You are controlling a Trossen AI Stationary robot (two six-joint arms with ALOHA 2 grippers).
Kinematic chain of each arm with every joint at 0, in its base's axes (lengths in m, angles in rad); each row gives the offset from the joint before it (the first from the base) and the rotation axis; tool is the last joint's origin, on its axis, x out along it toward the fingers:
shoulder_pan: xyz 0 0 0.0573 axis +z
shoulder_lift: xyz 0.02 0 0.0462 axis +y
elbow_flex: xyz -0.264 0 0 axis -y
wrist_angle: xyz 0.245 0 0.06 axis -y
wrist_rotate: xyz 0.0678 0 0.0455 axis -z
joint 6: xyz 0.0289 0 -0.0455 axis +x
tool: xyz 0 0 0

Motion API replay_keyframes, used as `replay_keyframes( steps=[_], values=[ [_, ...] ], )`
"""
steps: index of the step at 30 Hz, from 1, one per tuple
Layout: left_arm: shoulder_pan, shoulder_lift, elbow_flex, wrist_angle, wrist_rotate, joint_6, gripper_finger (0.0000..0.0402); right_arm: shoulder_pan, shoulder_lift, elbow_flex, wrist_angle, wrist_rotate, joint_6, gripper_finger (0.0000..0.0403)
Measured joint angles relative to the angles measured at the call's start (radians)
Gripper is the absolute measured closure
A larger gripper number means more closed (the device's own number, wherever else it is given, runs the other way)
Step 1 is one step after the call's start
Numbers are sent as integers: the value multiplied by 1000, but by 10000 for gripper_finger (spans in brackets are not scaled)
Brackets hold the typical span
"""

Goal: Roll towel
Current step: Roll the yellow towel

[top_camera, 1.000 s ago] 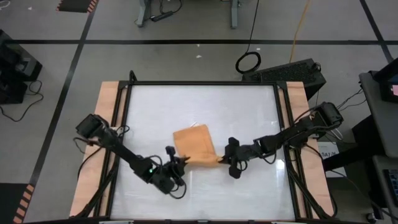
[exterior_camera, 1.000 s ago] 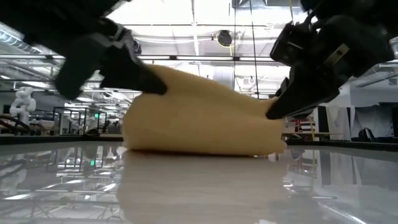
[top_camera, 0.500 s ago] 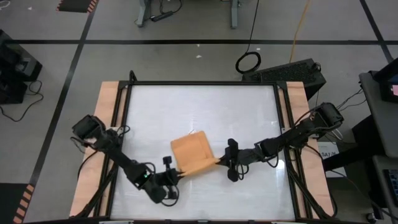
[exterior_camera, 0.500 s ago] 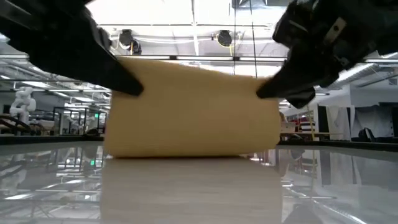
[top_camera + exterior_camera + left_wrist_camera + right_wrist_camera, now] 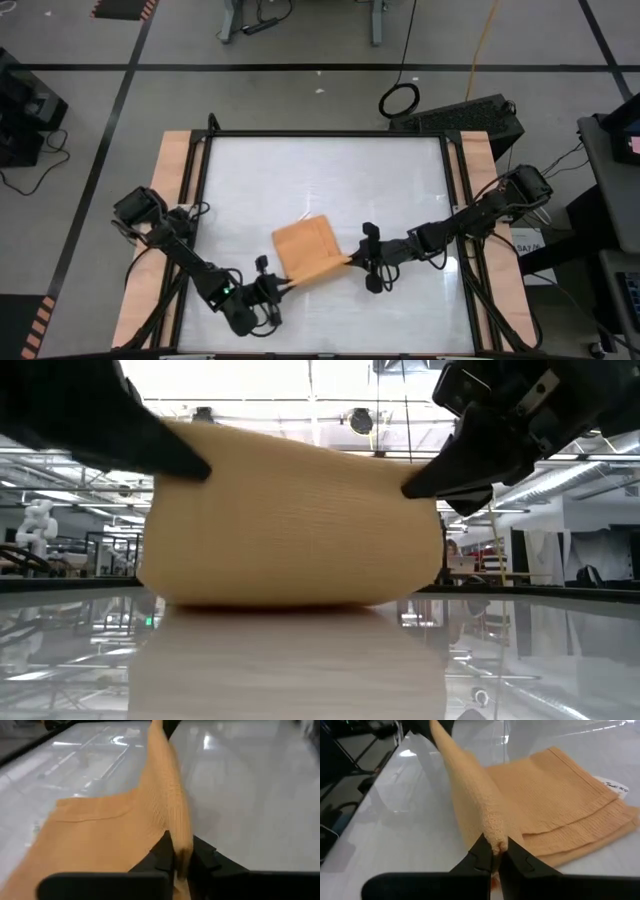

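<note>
Matt woven cloth towel (image 5: pixel 308 248), glossy tabletop (image 5: pixel 400 180)

Right hand (image 5: pixel 495 854) pinching lifted towel (image 5: pixel 560 795) edge.

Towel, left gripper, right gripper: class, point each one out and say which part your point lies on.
towel (image 5: pixel 308 245), high view, flat middle of the cloth.
left gripper (image 5: pixel 176 862), left wrist view, between the fingertips pinching the towel's edge.
right gripper (image 5: pixel 495 851), right wrist view, between the fingertips pinching the raised edge.
</note>
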Motion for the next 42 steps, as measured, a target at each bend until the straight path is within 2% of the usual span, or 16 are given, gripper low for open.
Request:
replay_keyframes(
  steps=[5,10,12,15,18,26,29,33,37,42],
  values=[
    [-54,-25,0,101,-15,-24,291,2,0,-1,-17,0,-62,397],
    [-122,-36,0,18,-164,-99,219,2,0,-2,-21,0,-123,397],
    [-122,-24,1,-103,-192,-244,211,2,0,-2,-22,-1,-131,397],
    [-76,16,0,-338,-144,-504,217,1,0,-2,-26,-8,-156,397],
    [-24,58,-1,-452,-86,-592,238,0,0,-2,-16,-26,-167,397],
    [111,81,-1,-432,22,-337,298,3,0,-2,-25,-29,-128,397],
    [162,81,-8,-441,80,-235,306,19,0,-2,-55,-29,-90,397],
    [217,69,-10,-437,83,-97,308,42,0,-2,-31,-29,-62,397],
    [216,-37,-10,-438,63,5,308,59,0,-2,19,-24,-37,397],
    [136,-197,-10,-383,40,4,308,60,0,-2,42,20,-1,397]
  ],
)
